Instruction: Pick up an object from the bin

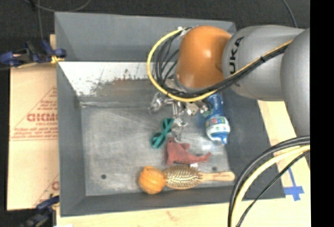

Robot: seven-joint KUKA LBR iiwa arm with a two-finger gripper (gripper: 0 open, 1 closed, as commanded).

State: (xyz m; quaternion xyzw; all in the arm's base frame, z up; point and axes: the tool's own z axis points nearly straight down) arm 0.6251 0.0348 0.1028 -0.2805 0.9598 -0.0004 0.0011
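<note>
**Fig. 1.** Gripper [178, 120] hanging low over the middle of the bin [73, 132], its metal tip lying just beside the upper right end of a teal plastic piece [162, 133]. Whether the fingers are open or closed cannot be told, since the wrist is hiding them from above, and nothing is showing between them.

The teal piece, thin and looped somewhat like a pair of scissor handles, is lying flat on the bin floor near the centre. A red toy-like figure [182, 154] is lying just below it and to the right.

Judged from its look, the teal piece is light, stiff and smooth. It is probably able to take a firm pinch without bending, yet it may be prone to sliding on the metal floor if pushed from one side. The narrow part between its loops is offering the likeliest hold, taken across the width; the loops themselves are looking too wide and flat.

A blue-and-white bottle [216, 122] is lying just to the right of the gripper, near enough to be nudged. Along the near wall an orange ball [151, 180] is touching the head of a wooden-handled brush [183, 178], both apart from the gripper.

The orange wrist cover [201, 56] is sitting over the gripper, with cables [156, 64] looping at its left. The grey arm [266, 61] is reaching in from the right, the wrist pointing steeply downward.
</note>
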